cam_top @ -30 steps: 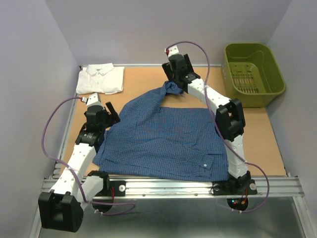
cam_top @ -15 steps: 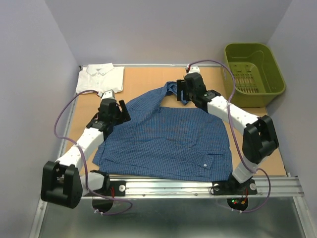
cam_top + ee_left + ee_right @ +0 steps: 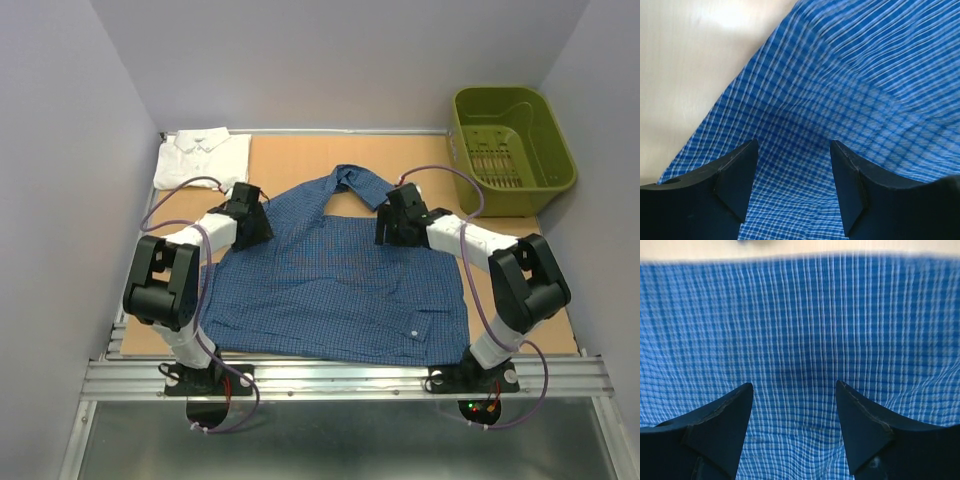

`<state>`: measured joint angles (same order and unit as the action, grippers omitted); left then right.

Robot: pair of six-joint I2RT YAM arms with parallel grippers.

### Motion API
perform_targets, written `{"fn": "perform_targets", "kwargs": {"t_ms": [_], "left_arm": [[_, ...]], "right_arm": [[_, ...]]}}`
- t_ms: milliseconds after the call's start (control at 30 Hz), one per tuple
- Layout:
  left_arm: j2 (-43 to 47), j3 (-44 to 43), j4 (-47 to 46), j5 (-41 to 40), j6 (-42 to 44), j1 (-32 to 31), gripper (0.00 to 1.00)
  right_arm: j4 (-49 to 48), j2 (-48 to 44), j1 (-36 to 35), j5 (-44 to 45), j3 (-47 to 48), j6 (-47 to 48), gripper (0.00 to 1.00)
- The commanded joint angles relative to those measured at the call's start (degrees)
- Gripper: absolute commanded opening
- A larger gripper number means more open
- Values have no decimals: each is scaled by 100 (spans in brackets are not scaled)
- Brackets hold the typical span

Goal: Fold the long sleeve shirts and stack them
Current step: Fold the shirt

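Blue checked shirt lies spread out mid-worktop, the left hand low over its far left edge and the right hand over its far right part, both with fingers parted and gripping nothing, while the white shirt sits folded in the far left corner.

lab: walled bench, aluminium rail

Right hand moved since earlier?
Yes. The right hand pulled back toward the bases, from level with the middle of the olive-green plastic basket to its near rim.
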<state>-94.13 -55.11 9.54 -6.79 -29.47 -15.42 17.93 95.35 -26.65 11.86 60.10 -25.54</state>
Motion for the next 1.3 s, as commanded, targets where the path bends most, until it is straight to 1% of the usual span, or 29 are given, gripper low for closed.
{"fn": "perform_targets", "kwargs": {"t_ms": [0,167,233,267,300,367,567,667,700,767,867,900,933,1000,1033,1200,1267], "left_arm": [[-62,34,786,-209,-287,-22,70],[201,720,918,19,-541,48,70],[421,1158,962,133,-542,197,70],[508,1161,971,177,-542,267,70],[692,1343,979,239,-524,433,70],[904,1537,1032,396,-507,557,70],[1774,1513,1348,459,-454,619,70],[2135,1136,1331,468,-314,584,73],[2214,812,1331,363,-279,497,75],[2223,311,1226,127,-112,269,77],[2118,-121,840,-138,143,-21,80],[1944,-410,761,-200,196,-196,80],[1829,-578,708,-261,223,-285,81],[1409,-1060,593,-446,284,-513,82],[1249,-1220,575,-533,284,-515,82],[161,-2370,742,-1131,144,-910,82],[-122,-2644,751,-1333,47,-1076,81]], "right_arm": [[105,-315,-6,-324,-419,-355,72],[254,-456,-15,-500,-832,-531,72],[351,-508,-6,-596,-1025,-610,72],[395,-509,-6,-623,-1026,-627,72],[439,-544,-6,-658,-1087,-662,72],[614,-561,-6,-763,-1131,-715,73],[905,-842,-6,-781,-1018,-531,73],[922,-992,-6,-869,-764,-356,76],[914,-1088,-6,-895,-710,-320,78],[914,-1211,-6,-904,-561,-267,82],[914,-1299,-6,-948,-472,-215,89],[914,-1369,-6,-966,-472,-206,91],[914,-1405,-6,-983,-472,-188,95],[914,-1545,-6,-992,-534,-197,98],[914,-1546,-6,-992,-560,-214,99],[914,-1844,-7,-1036,-666,-197,100],[914,-1923,-6,-1036,-727,-162,100]]}}
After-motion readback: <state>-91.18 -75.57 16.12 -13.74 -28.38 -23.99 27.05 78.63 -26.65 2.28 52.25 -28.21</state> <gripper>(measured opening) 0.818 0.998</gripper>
